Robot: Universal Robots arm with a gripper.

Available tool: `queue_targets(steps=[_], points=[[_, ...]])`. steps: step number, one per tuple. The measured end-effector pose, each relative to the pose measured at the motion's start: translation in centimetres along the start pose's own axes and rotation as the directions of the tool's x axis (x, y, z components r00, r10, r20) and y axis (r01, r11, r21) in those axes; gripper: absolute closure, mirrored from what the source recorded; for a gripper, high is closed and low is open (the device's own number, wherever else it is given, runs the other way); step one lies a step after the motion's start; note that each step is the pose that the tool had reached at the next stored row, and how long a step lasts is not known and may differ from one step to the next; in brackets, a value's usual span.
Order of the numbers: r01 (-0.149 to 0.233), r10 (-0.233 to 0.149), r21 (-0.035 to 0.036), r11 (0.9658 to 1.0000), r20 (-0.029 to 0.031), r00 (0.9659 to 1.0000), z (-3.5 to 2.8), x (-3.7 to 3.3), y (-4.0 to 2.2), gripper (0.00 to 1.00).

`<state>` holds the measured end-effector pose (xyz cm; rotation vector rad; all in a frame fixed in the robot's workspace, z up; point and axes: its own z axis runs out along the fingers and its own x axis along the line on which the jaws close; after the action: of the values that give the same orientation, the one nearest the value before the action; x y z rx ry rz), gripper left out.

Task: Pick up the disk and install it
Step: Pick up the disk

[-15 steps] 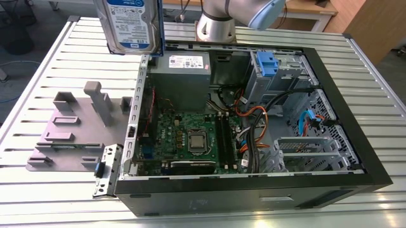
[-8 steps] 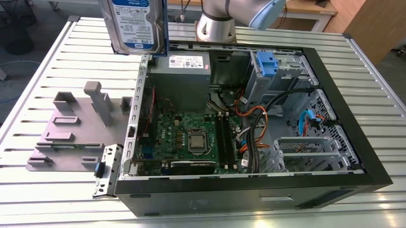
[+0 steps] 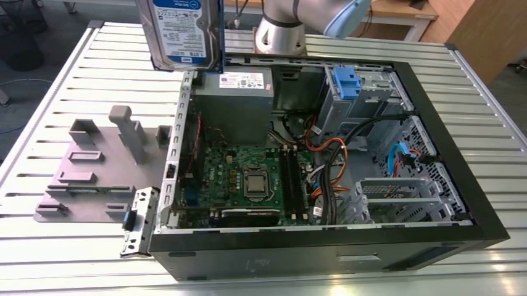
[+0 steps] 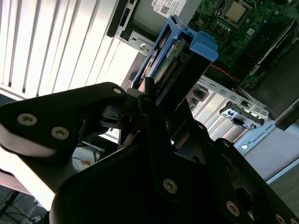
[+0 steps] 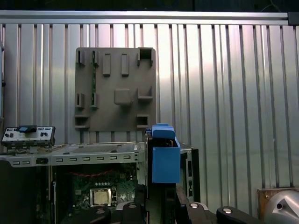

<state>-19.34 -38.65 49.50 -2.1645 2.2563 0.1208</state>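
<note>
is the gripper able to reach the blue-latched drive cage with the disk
Probably yes: the gripper holds the disk above the open case, and the drive cage lies uncovered, though black cables run close beside it.

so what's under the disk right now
The disk, held on edge in the jaws, hangs above the open case's side wall, beside the grey power supply. It hides part of the slatted table behind it.

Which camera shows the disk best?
The exterior view: the disk shows its labelled face, partly cropped at the top. The second wrist view shows its edge and blue bracket; the first wrist view, the bracket end-on.
</note>
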Motion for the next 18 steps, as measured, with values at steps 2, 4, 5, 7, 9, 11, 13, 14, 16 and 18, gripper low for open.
queue_targets(steps=[2, 4, 5, 7, 9, 11, 13, 14, 16, 18], points=[[0.0, 0.0, 0.0, 1.0, 0.0, 1.0, -0.01, -0.01, -0.22, 0.65], [0.0, 0.0, 0.0, 1.0, 0.0, 1.0, -0.02, -0.02, -0.45, 0.65], [0.0, 0.0, 0.0, 1.0, 0.0, 1.0, -0.02, -0.02, -0.57, 0.65], [0.0, 0.0, 0.0, 1.0, -0.0001, 1.0, -0.04, -0.04, -0.83, 0.65], [0.0, 0.0, 0.0, 1.0, 0.0, 1.0, -0.05, -0.05, -1.11, 0.65], [0.0, 0.0, 0.0, 1.0, 0.0, 1.0, -0.06, -0.06, -1.36, 0.65], [0.0, 0.0, 0.0, 1.0, 0.0, 1.0, -0.07, -0.07, -1.62, 0.65], [0.0, 0.0, 0.0001, 1.0, 0.0, 1.0, -0.07, -0.07, -1.76, 0.65], [0.0, 0.0, 0.0, 1.0, 0.0, 1.0, -0.09, -0.09, -2.04, 0.65], [0.0, 0.0, 0.0, 1.0, 0.0, 1.0, -0.1, -0.1, -2.45, 0.65]])
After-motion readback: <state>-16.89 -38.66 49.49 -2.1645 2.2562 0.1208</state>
